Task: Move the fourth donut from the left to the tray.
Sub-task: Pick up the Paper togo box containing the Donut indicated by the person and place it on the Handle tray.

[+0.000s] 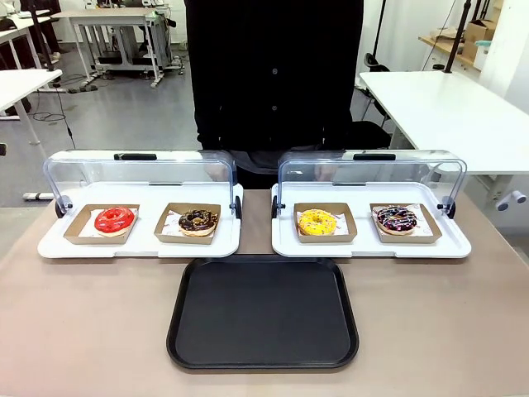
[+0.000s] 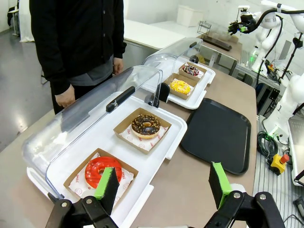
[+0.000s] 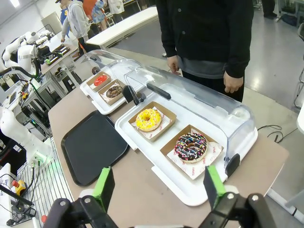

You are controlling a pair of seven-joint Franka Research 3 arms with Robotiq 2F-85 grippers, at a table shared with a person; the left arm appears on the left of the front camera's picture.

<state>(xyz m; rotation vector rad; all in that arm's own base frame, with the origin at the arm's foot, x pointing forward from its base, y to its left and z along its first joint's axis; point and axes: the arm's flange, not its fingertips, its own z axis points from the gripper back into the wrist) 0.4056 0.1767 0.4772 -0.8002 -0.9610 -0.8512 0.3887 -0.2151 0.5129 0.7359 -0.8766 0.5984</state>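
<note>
The fourth donut [image 1: 397, 219] has dark chocolate glaze with pink-purple and white streaks and sits on a brown cardboard holder, rightmost in the right white display tray. It also appears as the near donut [image 3: 190, 147] and the far donut [image 2: 191, 71]. The black tray [image 1: 263, 313] lies at the table's front middle, also seen as the tray [image 3: 92, 145] and the tray [image 2: 219, 133]. My left gripper [image 2: 164, 185] is open above the table's left end, near the red donut. Open too, my right gripper [image 3: 158, 185] hovers over the right end, short of the fourth donut.
A yellow donut [image 1: 318, 222] shares the right display tray [image 1: 370, 245]. A red donut [image 1: 114, 219] and a speckled chocolate donut [image 1: 198, 220] lie in the left display tray [image 1: 140, 242]. Both clear lids are raised. A person in black [image 1: 273, 74] stands at the far side.
</note>
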